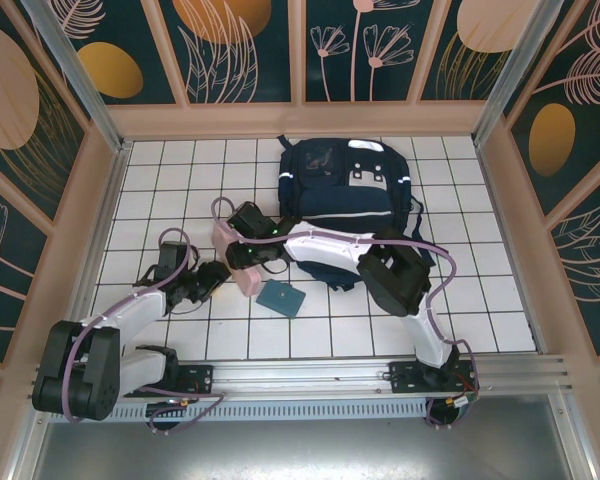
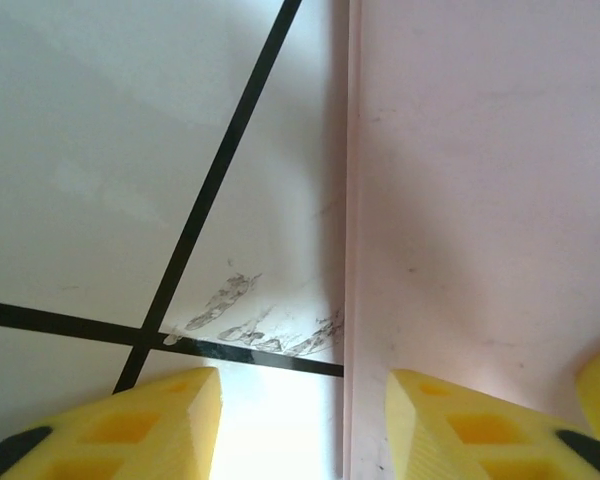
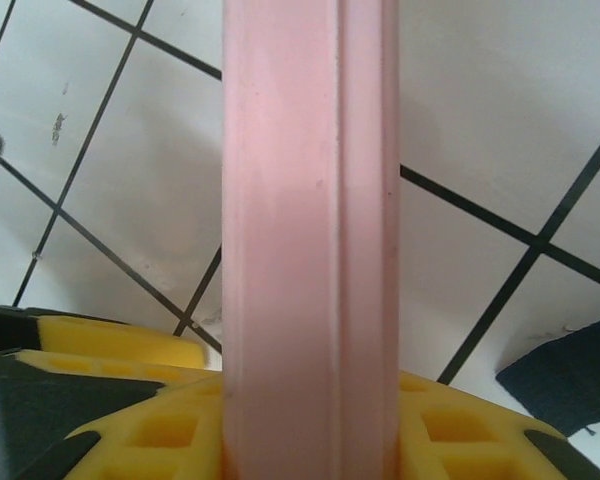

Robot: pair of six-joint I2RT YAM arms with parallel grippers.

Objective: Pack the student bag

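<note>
The student bag (image 1: 345,190), a large navy backpack with a white stripe, lies at the back middle of the tiled table. In front of it, to the left, lies a long pale pink case (image 1: 247,281). My right gripper (image 1: 243,250) reaches across from the right and is shut on the pink case (image 3: 310,200), with a yellow finger (image 3: 150,430) pressed against each side. My left gripper (image 1: 218,276) sits at the case's left edge and is open (image 2: 305,400). One of its fingers is over the white tile and the other over the pink case (image 2: 480,200).
A small dark teal booklet (image 1: 281,298) lies flat just right of the pink case, and its corner (image 3: 570,370) is near my right gripper. Wooden walls enclose the table (image 1: 180,160) on three sides. White tiles lie open at the left and at the front right.
</note>
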